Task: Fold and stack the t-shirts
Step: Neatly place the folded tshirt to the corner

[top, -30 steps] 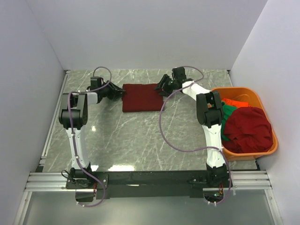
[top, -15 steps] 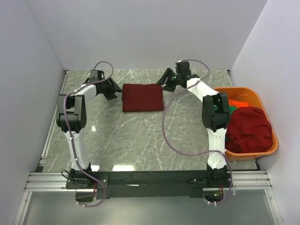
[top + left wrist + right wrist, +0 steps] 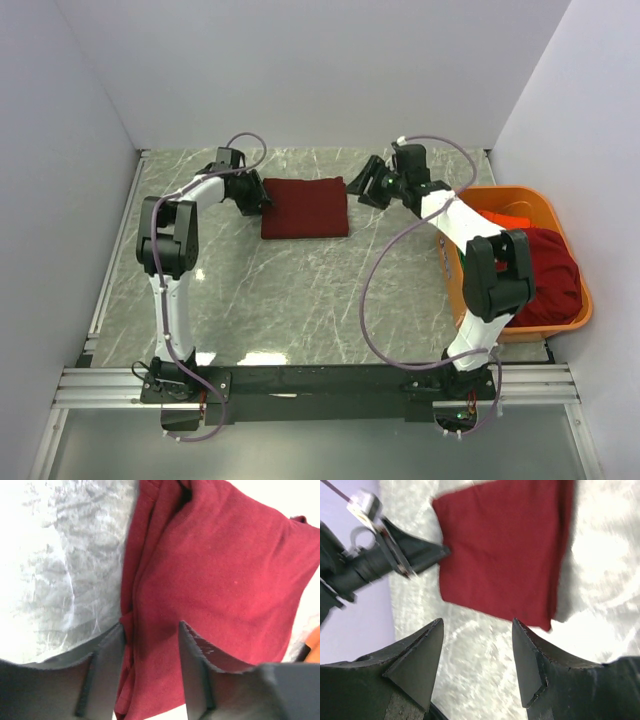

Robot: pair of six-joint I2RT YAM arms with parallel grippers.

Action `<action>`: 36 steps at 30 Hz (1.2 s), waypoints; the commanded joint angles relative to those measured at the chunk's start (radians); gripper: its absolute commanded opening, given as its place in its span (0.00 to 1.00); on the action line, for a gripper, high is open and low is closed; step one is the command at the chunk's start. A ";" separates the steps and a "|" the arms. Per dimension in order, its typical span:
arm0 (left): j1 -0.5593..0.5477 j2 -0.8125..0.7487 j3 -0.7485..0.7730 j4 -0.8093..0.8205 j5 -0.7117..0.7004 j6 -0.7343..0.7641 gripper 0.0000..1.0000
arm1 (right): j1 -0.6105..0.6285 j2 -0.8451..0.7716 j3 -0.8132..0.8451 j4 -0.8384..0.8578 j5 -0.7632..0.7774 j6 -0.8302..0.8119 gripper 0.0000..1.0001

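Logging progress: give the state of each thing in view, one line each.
Folded maroon t-shirt: folded flat on the table.
Left gripper: open, at that shirt's left edge.
Right gripper: open, off the shirt.
Basket t-shirts: crumpled, unfolded.
Orange basket: upright, holding shirts.

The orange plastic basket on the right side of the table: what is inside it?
A crumpled dark maroon-red t-shirt fills most of the basket, with a strip of orange-red cloth at its far end. Anything beneath is covered by it and the right arm.

Robot test cell, plain white walls point(image 3: 300, 70), marble-patterned tabletop point(image 3: 280, 295), aluminium frame rail point(image 3: 110, 387)
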 commanded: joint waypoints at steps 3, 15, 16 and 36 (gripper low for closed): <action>-0.029 0.060 0.059 -0.093 -0.161 0.044 0.32 | 0.021 -0.156 -0.131 0.067 0.047 -0.016 0.63; 0.004 0.181 0.354 -0.285 -0.733 0.131 0.01 | 0.127 -0.483 -0.441 0.064 0.162 -0.062 0.63; 0.027 0.193 0.375 -0.285 -0.755 0.145 0.00 | 0.133 -0.498 -0.458 0.058 0.171 -0.065 0.63; 0.328 0.398 0.708 -0.081 -0.688 0.427 0.00 | 0.146 -0.655 -0.633 0.004 0.197 -0.127 0.62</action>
